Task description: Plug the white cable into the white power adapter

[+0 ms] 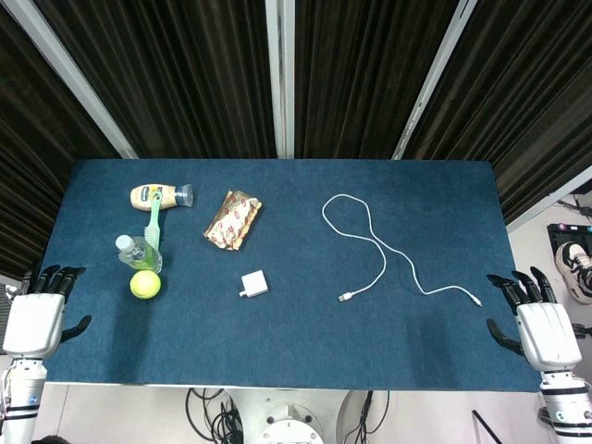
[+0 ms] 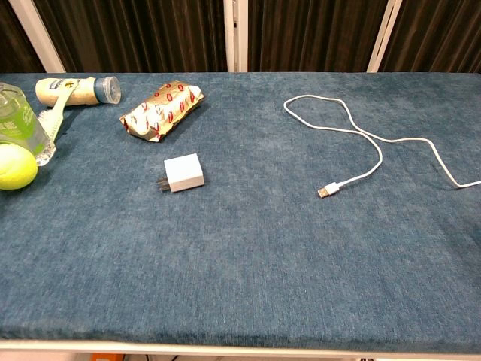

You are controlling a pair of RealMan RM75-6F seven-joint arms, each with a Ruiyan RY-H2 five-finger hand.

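Status: task not begun. Nothing is grasped, and cable and adapter lie apart on the table (image 1: pixel 277 361), which is covered in blue cloth.

Near edge, left: left hand (image 1: pixel 35 314), released, fingers spread, holding nothing, at the table's near left corner. Seen in the head view only.

Near edge, right: right hand (image 1: pixel 541 324), released, fingers spread, holding nothing, at the near right corner. Also absent from the chest view.

Near centre: adapter (image 2: pixel 184 172), white, square, lying flat, prongs pointing left in the chest view. The socket is not visible, presumably on the right-hand face. No marking readable.

Centre right: cable (image 2: pixel 376 143), white, loose, with a loop at its far end. The USB plug (image 2: pixel 328 189) lies to the right of the adapter, well apart, metal tip pointing left and near. The other, small end trails towards the right hand.

Left side: ball (image 1: pixel 144 284), yellow-green, touching a clear bottle (image 1: pixel 139 252) just beyond it. Beyond these a green-handled brush (image 1: pixel 155 222), overlapping a cream bottle (image 1: pixel 159 195) on its side. Label print too small to read.

Far centre-left: snack packet (image 2: pixel 161 110), gold with red marks, crumpled. Lettering not legible.

Step in hand: first reach. Judgement: each hand probably takes the nearer item, left the adapter, right the plug. The adapter must be held firmly with its socket facing the plug, and the plug pinched close behind its tip and lined up squarely before pushing in.
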